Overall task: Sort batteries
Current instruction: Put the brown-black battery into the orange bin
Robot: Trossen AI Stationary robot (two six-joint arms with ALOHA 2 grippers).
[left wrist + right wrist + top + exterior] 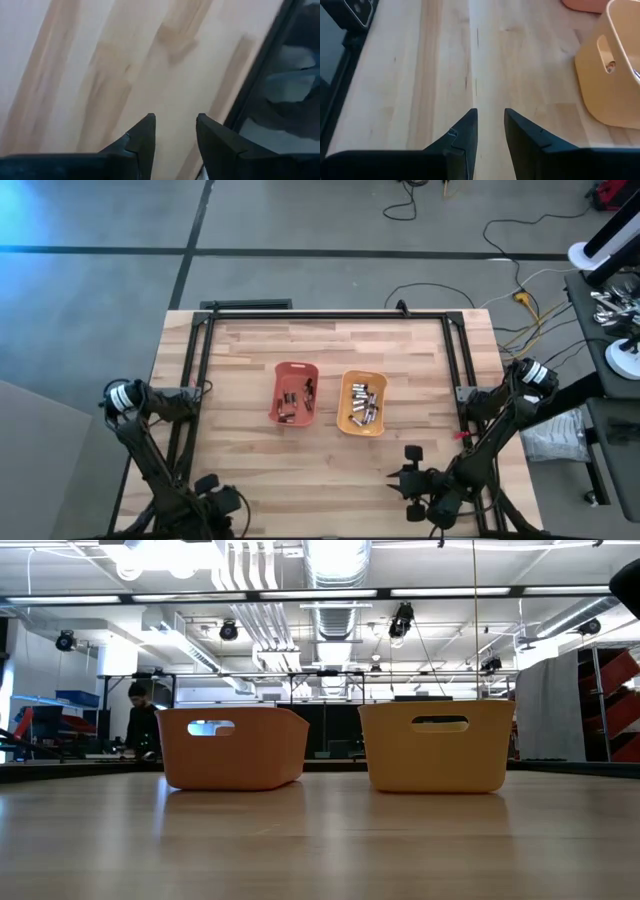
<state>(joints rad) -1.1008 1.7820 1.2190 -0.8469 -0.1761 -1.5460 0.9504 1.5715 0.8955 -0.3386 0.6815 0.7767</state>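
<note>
Butcher-block table (330, 340), pale wood strips with visible grain, framed by a dark metal rail along the far edge and both sides. Two rounded-corner rectangular plastic trays sit side by side near the table's centre, apart from each other: orange tray (293, 393) toward the left, yellow tray (363, 402) toward the right, both smooth-walled with an oval handle slot in the end wall as seen in the low view. Batteries, dark group (296, 402): a few small cylinders lying flat in the orange tray. Batteries, silvery group (364, 404): a denser pile of shiny metallic cylinders in the yellow tray. No cell is visible on the bare wood. Left gripper (175, 137) over bare wood at the near-left corner, close to the side rail; matte dark wedge-shaped fingers parted, nothing between them. Right gripper (491, 131) near the near edge, right of centre, short of the yellow tray; fingers slightly parted, empty.
</note>
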